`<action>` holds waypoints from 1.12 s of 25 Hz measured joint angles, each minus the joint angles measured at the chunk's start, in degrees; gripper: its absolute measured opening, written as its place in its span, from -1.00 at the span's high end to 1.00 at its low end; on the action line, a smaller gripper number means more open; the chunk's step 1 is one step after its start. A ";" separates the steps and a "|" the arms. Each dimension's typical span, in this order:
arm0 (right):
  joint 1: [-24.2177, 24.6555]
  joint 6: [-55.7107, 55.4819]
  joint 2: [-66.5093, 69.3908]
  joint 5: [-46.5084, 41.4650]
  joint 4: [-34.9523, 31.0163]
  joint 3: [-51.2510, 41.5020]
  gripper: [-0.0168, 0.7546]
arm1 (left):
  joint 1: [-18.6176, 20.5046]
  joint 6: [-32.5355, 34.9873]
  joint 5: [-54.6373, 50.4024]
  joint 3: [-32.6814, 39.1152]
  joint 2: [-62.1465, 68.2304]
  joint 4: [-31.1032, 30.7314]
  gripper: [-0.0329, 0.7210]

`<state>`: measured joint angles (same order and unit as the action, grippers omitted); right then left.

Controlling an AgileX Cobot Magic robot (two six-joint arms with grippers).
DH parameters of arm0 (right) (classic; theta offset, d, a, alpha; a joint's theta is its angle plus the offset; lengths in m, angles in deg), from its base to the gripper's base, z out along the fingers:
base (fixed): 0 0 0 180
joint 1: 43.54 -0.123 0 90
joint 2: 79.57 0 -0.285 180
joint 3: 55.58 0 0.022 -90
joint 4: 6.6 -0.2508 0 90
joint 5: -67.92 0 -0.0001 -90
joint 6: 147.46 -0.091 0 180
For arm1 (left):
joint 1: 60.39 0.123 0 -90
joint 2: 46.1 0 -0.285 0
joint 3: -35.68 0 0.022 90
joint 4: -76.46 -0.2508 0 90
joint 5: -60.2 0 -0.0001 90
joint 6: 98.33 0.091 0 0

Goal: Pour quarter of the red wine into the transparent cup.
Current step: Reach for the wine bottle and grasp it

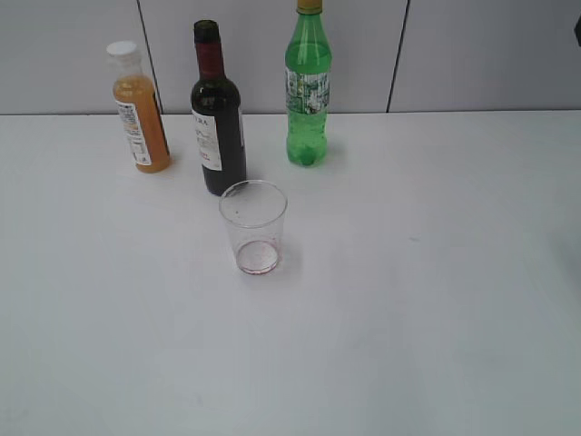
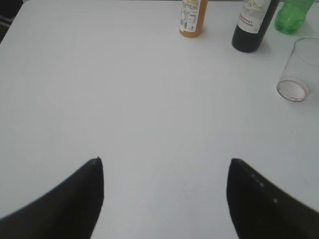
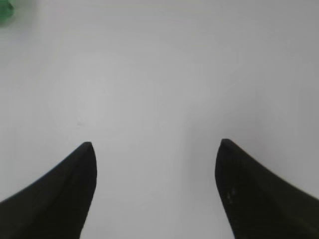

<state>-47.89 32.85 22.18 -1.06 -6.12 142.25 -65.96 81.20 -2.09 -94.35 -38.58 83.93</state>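
Standing far ahead-right of the spread, empty left hand (image 2: 164,162): wine bottle (image 2: 251,25) and transparent cup (image 2: 299,69).

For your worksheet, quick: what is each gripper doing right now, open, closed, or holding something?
Left gripper: open, holding nothing, above bare table.
Right gripper: open, holding nothing, above bare table.

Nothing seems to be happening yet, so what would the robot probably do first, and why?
Probably reach the left gripper toward the wine bottle. Both sets of jaws stand open and empty, the bottle stands upright just behind the transparent cup, and it shows in the left wrist view, not the right one.
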 joint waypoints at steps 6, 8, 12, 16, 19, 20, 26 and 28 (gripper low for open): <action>0.00 0.06 -13.78 -0.28 -0.48 -12.85 -0.58 | 0.00 0.00 0.00 0.00 0.00 0.00 -0.64; 0.00 0.06 -18.67 -0.38 -0.48 -18.51 -0.58 | 0.00 0.00 0.00 0.00 0.00 0.00 -0.64; 0.00 0.11 -28.56 0.06 -0.48 -28.89 -0.58 | 0.00 0.00 0.00 0.00 0.00 0.00 -0.64; 0.00 0.11 -37.59 2.17 -0.48 -37.63 -0.58 | 0.00 0.00 0.00 0.00 0.00 0.00 -0.64; 0.00 0.11 -44.06 4.23 -1.09 -44.39 -0.58 | 0.00 0.00 0.00 0.00 0.00 0.00 -0.64; 0.00 0.11 -46.30 4.90 -1.36 -46.21 -0.58 | 0.00 0.00 0.00 0.00 0.00 0.00 -0.64; 0.00 0.12 -59.05 8.23 -1.49 -57.18 -0.58 | 0.00 0.00 0.00 0.00 0.00 0.00 -0.64; 0.00 0.17 -63.71 8.92 -1.49 -59.71 -0.58 | 0.00 0.00 0.00 0.00 0.00 0.00 -0.64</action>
<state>-47.89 33.02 -41.53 7.86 -7.61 82.54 -65.96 81.20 -2.09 -94.35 -38.58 83.93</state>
